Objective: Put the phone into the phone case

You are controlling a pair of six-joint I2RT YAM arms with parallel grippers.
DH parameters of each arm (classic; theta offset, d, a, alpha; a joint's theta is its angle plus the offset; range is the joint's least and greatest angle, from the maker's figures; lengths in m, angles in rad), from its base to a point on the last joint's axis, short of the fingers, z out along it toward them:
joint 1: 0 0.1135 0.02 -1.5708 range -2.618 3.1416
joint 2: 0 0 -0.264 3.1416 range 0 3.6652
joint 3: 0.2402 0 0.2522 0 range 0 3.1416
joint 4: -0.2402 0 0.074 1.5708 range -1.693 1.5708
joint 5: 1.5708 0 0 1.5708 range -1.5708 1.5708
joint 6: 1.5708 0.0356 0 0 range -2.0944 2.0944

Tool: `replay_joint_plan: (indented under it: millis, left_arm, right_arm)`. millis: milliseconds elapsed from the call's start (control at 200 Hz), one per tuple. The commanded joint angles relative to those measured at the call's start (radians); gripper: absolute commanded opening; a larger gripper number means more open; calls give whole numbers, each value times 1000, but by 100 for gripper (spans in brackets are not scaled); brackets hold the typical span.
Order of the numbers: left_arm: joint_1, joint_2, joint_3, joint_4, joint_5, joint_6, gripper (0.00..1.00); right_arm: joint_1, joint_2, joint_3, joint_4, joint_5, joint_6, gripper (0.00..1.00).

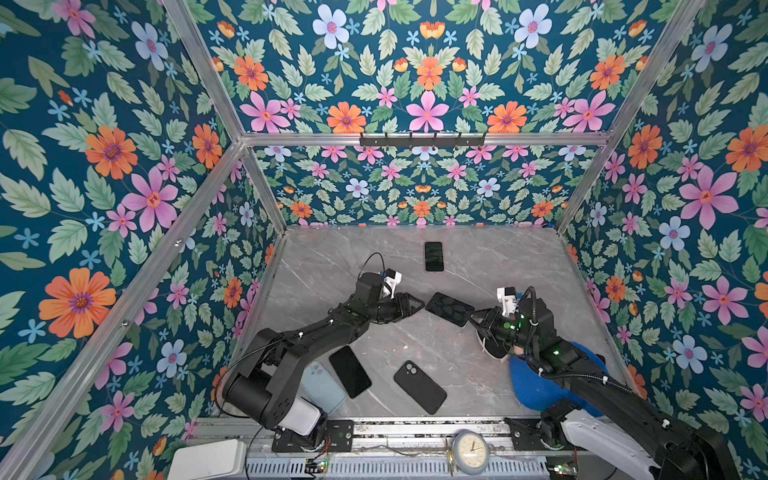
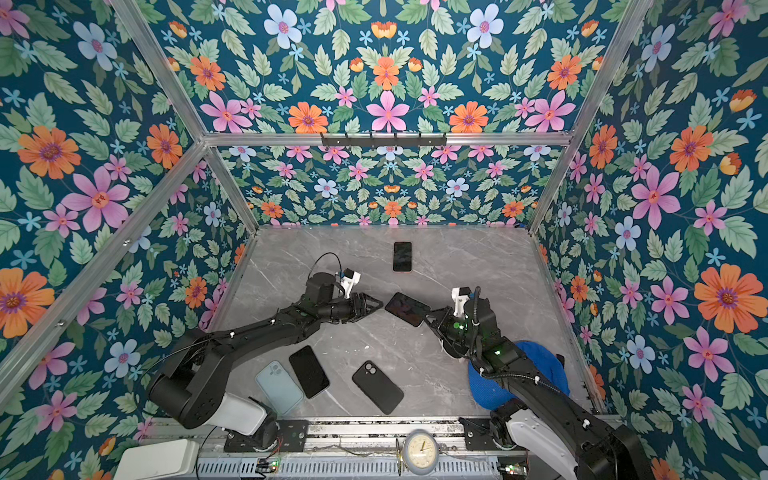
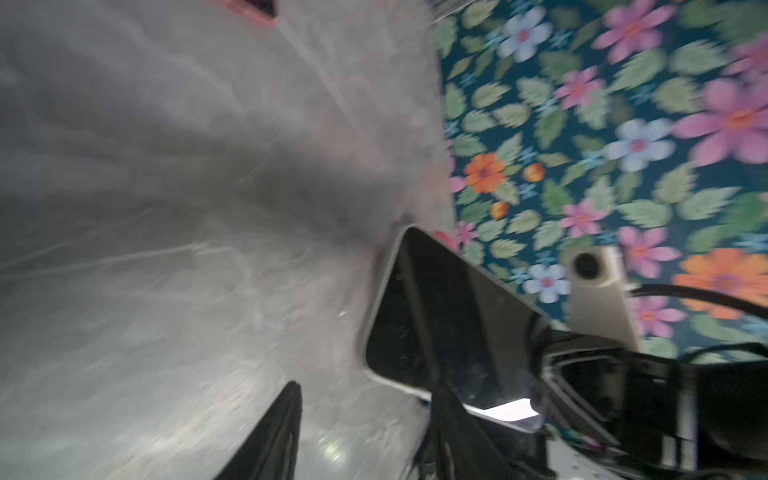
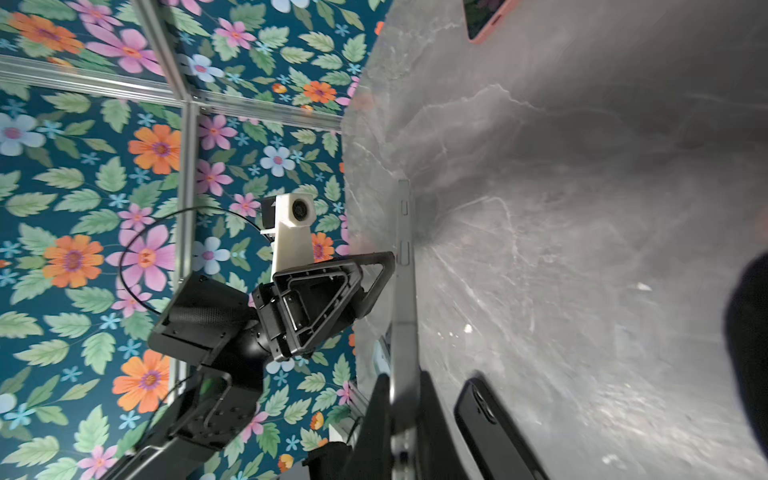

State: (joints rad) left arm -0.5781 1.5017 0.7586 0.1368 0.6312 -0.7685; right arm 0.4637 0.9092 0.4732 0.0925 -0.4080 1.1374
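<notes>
My right gripper (image 1: 473,318) (image 2: 428,320) is shut on one end of a dark-screened phone (image 1: 451,309) (image 2: 407,309), held above the middle of the table. In the right wrist view the phone (image 4: 405,291) shows edge-on between my right gripper's (image 4: 404,399) two fingers. My left gripper (image 1: 419,306) (image 2: 378,305) stands open just off the phone's other end, apart from it. Nothing lies between the left gripper's (image 3: 365,415) fingers, and the phone (image 3: 449,320) sits beyond one finger. A black phone case (image 1: 419,386) (image 2: 377,386) (image 4: 490,428) lies back-up near the front.
A pale blue case (image 1: 322,386) and a bare black phone (image 1: 350,371) lie at the front left under the left arm. A phone in a pink case (image 1: 433,256) rests near the back wall. A blue cap (image 1: 536,382) sits under the right arm. Floral walls enclose the marble table (image 1: 519,270).
</notes>
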Motion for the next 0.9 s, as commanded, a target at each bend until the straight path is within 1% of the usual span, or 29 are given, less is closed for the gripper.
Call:
replay_joint_plan:
  millis: [0,145,340,425,520,605,700,775,895]
  left_arm:
    - [-29,-12,37,-379,-97,208,52]
    - [-94,-12,106,-567,-161,282,52]
    - [-203,-6,162,-762,-287,323,51]
    - [-235,12,151,-771,-302,327,50]
    - [-250,24,155,-773,-337,314,48]
    - [-259,23,140,-756,-336,303,47]
    - [-271,36,124,-744,-335,295,42]
    - [-278,41,119,-739,-342,293,36]
    - [-285,56,109,-741,-363,296,31]
  right_arm:
    - [2,-21,25,-62,-2,-73,0]
    - [1,-22,42,-98,-2,-100,0]
    - [1,-14,45,-97,1,-116,0]
    - [1,-2,45,-85,-1,-120,0]
    - [1,18,44,-70,-16,-119,0]
    - [0,25,49,-75,-23,-123,0]
    - [-5,15,57,-96,-17,-135,0]
    - [-12,11,52,-94,-20,-134,0]
    - [-15,22,48,-84,-28,-130,0]
